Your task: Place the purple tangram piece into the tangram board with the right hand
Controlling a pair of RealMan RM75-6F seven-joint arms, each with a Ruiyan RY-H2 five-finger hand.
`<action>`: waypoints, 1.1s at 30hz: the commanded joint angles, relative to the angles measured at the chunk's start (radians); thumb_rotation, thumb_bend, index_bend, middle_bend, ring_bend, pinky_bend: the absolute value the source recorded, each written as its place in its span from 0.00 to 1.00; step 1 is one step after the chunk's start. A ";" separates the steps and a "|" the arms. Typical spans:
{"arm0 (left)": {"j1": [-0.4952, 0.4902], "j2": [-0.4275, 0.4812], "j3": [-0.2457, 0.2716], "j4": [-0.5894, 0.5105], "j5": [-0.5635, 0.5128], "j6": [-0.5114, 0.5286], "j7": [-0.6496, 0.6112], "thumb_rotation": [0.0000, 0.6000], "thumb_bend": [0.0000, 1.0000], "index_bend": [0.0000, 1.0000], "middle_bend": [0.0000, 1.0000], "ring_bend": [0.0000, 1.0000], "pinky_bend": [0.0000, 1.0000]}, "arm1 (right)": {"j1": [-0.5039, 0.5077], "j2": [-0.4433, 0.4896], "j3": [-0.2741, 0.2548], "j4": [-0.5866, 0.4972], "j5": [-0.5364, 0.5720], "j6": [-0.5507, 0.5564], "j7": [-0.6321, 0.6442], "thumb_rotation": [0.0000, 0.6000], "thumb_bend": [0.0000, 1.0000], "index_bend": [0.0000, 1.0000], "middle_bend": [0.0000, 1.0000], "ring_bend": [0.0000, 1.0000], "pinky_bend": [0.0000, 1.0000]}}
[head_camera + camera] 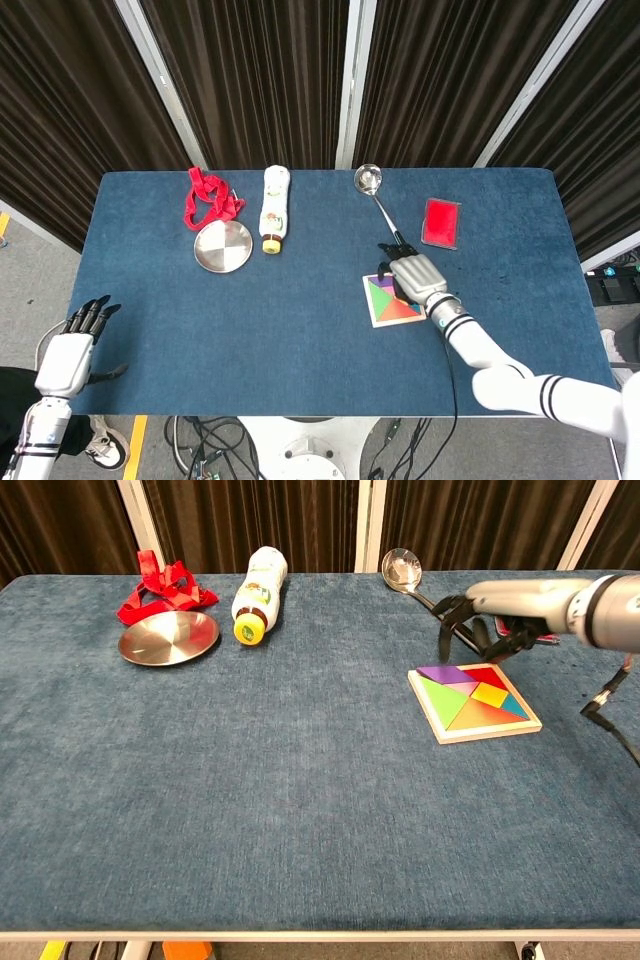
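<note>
The tangram board (475,702) lies on the table (300,810). Behind it rests a spoon (404,572). Far to the board's left sit a bottle (256,593), then a metal dish (168,638), with a ribbon (160,588) behind the dish.

I can read no text anywhere; the label on the bottle (257,589) at my eleven o'clock is too blurred.

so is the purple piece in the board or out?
Only partly in. The purple piece lies tilted, its left end up on the tangram board's rim; the right hand holds nothing.
</note>
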State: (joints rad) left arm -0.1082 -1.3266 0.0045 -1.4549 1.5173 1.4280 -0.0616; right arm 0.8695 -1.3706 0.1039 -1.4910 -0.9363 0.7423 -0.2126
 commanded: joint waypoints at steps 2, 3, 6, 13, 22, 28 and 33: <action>-0.001 0.000 0.000 -0.007 0.005 0.003 0.008 1.00 0.03 0.14 0.05 0.00 0.14 | -0.028 0.031 -0.004 -0.013 -0.017 0.011 0.025 1.00 0.97 0.33 0.00 0.00 0.00; -0.001 -0.001 0.000 -0.009 0.004 0.002 0.013 1.00 0.03 0.14 0.05 0.00 0.14 | -0.029 0.033 -0.008 -0.012 -0.012 0.000 0.026 1.00 0.96 0.31 0.00 0.00 0.00; -0.002 -0.002 0.001 -0.014 0.002 -0.002 0.025 1.00 0.03 0.14 0.05 0.00 0.14 | -0.023 0.023 -0.012 0.000 -0.005 -0.022 0.023 1.00 0.95 0.23 0.00 0.00 0.00; -0.003 0.000 -0.002 -0.017 -0.007 -0.006 0.028 1.00 0.03 0.14 0.05 0.00 0.14 | 0.001 -0.027 -0.013 0.042 0.004 -0.063 0.012 1.00 0.94 0.15 0.00 0.00 0.00; 0.001 -0.003 0.000 0.002 -0.008 -0.006 0.004 1.00 0.03 0.14 0.05 0.00 0.14 | 0.017 -0.048 -0.021 0.058 0.036 -0.070 -0.022 1.00 0.95 0.21 0.00 0.00 0.00; 0.000 -0.006 0.001 0.008 -0.007 -0.008 -0.002 1.00 0.03 0.14 0.05 0.00 0.14 | 0.018 -0.044 -0.026 0.053 0.047 -0.066 -0.036 1.00 0.95 0.28 0.00 0.00 0.00; -0.001 -0.008 0.002 0.011 -0.009 -0.013 -0.006 1.00 0.03 0.14 0.05 0.00 0.14 | 0.017 -0.045 -0.028 0.054 0.052 -0.063 -0.038 1.00 0.95 0.30 0.00 0.00 0.00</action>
State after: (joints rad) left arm -0.1095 -1.3343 0.0060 -1.4438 1.5086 1.4154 -0.0678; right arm 0.8864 -1.4160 0.0757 -1.4365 -0.8843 0.6789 -0.2510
